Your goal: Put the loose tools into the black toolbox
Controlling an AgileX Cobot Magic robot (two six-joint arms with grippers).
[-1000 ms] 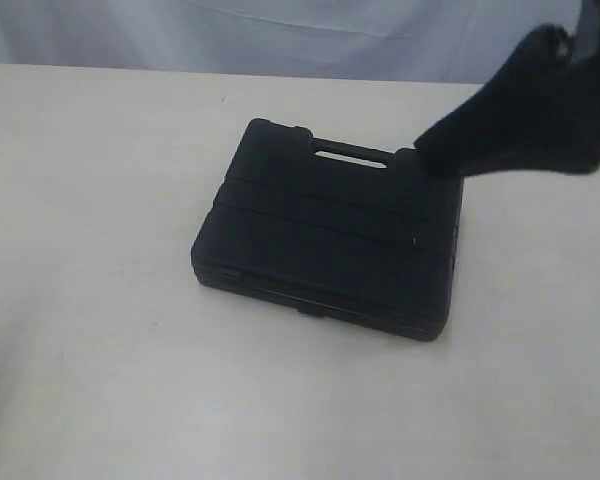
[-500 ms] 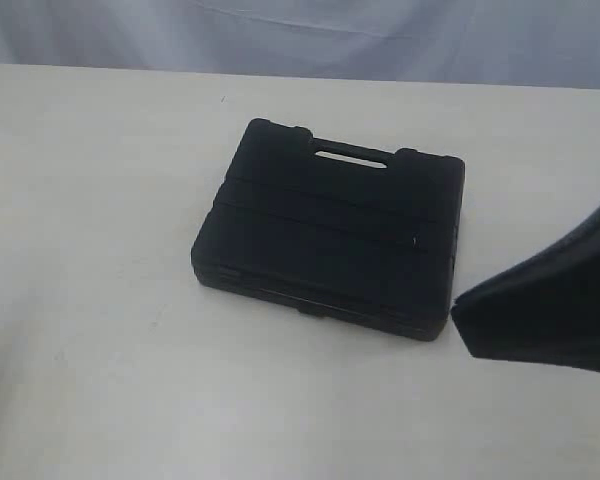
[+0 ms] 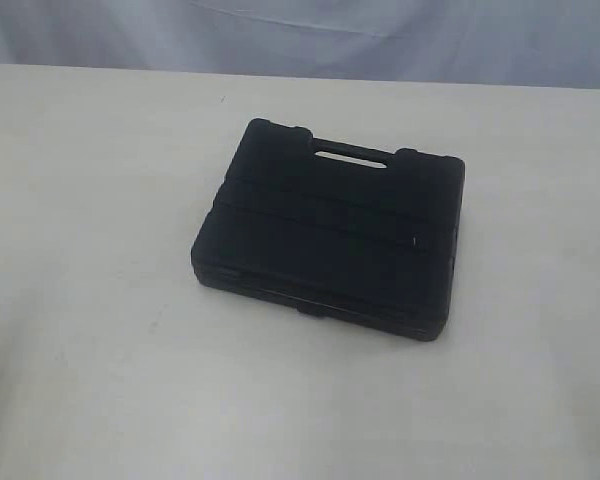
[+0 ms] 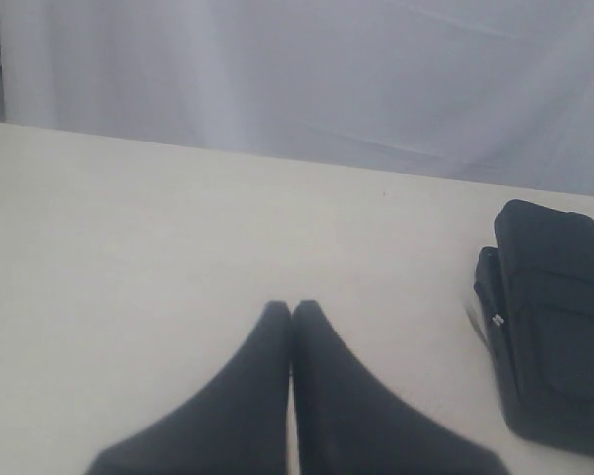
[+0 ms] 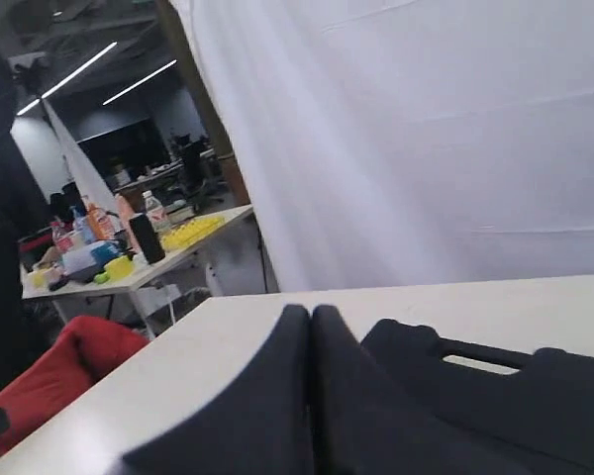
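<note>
The black toolbox (image 3: 330, 235) lies closed on the counter (image 3: 100, 350), no loose tools in sight; the task looks done. The left claw (image 4: 292, 309) and right claw (image 5: 310, 315) are both pinched together, empty.

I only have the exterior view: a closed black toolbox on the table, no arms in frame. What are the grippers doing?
Observer: The left gripper is shut, its fingertips pressed together with nothing between them.
Operator: Is it at the toolbox?
Observer: No. It is over bare table, and the black toolbox lies off to one side, clear of it.
Operator: And the right one?
Observer: The right gripper is shut and empty too. It points at the toolbox, whose slot handle shows just beyond its fingertips.
</note>
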